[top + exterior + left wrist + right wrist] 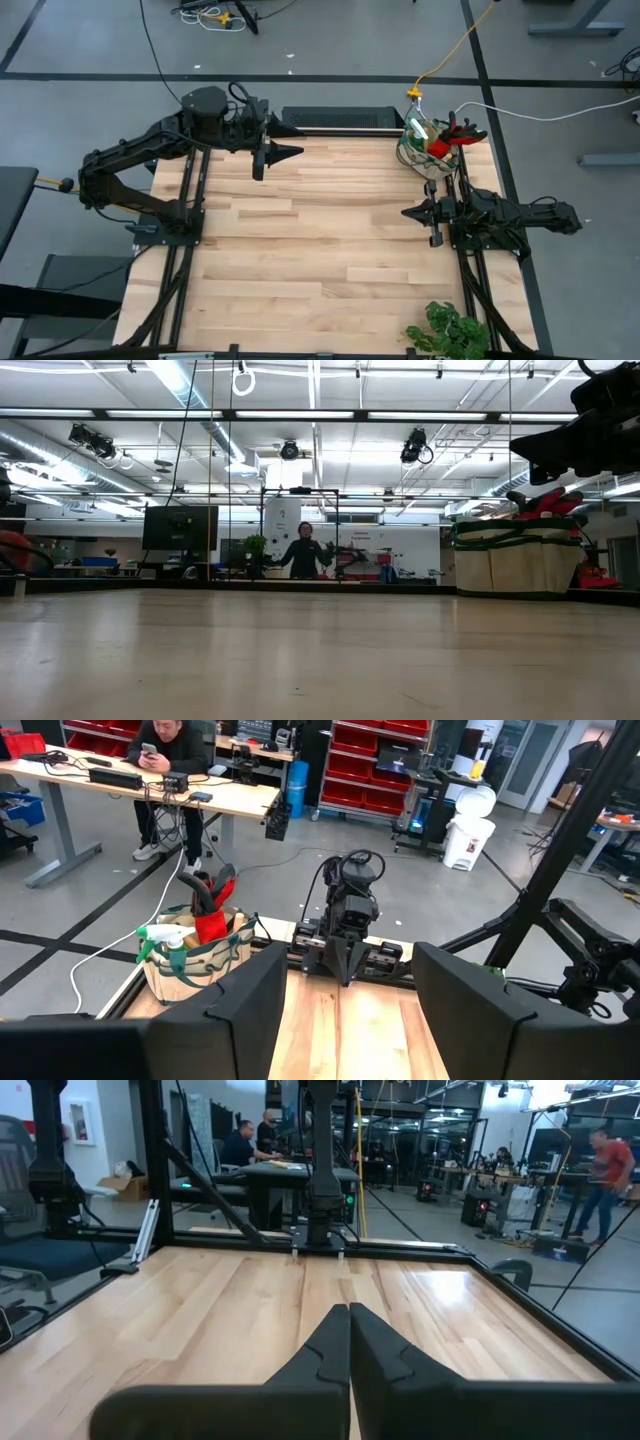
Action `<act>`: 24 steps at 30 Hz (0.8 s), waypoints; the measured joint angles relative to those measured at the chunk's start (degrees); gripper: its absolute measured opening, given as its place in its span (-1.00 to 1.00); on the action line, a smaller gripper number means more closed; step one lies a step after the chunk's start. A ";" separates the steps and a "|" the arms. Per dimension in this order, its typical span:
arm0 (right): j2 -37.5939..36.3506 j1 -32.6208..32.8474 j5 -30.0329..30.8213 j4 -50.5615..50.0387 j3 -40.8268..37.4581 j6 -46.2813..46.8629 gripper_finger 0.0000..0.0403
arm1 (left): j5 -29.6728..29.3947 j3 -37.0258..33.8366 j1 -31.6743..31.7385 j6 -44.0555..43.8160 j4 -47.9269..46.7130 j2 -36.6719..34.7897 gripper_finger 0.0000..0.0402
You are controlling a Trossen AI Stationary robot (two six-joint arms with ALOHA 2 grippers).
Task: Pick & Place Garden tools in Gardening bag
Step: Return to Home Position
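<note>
The pale wooden table (320,260) was bare across its middle, with the left arm (120,160) folded along its left edge and the right arm (510,215) lying at its right edge. The left gripper (288,152) hung over the far left part of the boards, its fingers (245,995) spread wide with nothing between them. The right gripper (349,1342) hung just inside the right edge, its fingers pressed together on nothing. The gardening bag (425,150) stood at the far right corner, apart from both grippers, and the leafy plant (452,330) sat at the near right corner. A red-and-black glove (212,912) stuck up out of the bag beside a pale green spray bottle (160,933). No tool lay on the table, so the packing looked finished and the step in hand looked to be parking the arms. That would go best with each arm moved back high and slowly, the right one swinging away from the bag so that it caught neither rim nor glove and left the bag upright. What else lay deeper in the bag could not be made out. In the low view a dark arm section (600,410) above the bag was cut off by the frame, and it belonged to the right arm.
</note>
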 joint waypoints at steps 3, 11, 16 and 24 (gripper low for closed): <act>0.00 0.00 0.00 0.00 0.00 0.00 -0.99 | -0.01 0.00 -0.02 0.00 0.00 0.00 0.11; 0.00 0.00 0.00 0.02 0.00 0.00 -0.99 | 0.01 0.00 0.00 -0.01 0.00 0.00 0.11; 0.00 0.02 0.00 0.02 0.00 0.02 -0.99 | 0.01 0.00 0.00 -0.10 0.04 0.00 0.11; 0.00 0.00 0.00 0.04 0.00 0.00 -0.99 | 0.34 -0.18 -1.40 -2.87 0.79 0.00 0.11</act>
